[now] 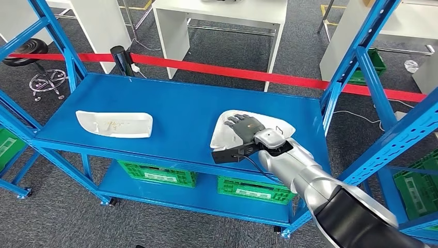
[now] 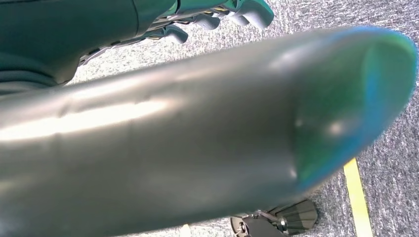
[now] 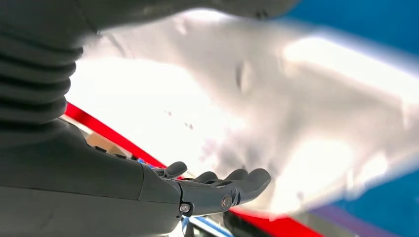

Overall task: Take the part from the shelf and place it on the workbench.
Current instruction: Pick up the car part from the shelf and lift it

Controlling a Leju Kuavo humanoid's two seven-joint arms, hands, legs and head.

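The white part [image 1: 230,129], a smooth, shallow moulded plastic shell, is lying on the blue metal shelf [image 1: 181,111] in the head view, with the right hand [image 1: 249,127] resting flat on top of it, dark fingers stretched out over its surface; a second white part [image 1: 114,124] is lying well apart on the same shelf. In the right wrist view the part [image 3: 276,108] is showing as a blurred, glossy white curve just past the extended fingers [image 3: 237,180], though whether they are gripping it is hard to tell. In the left wrist view the left hand [image 2: 217,15] is hanging over speckled grey carpet [image 2: 390,163], its fingers stretched out and empty.
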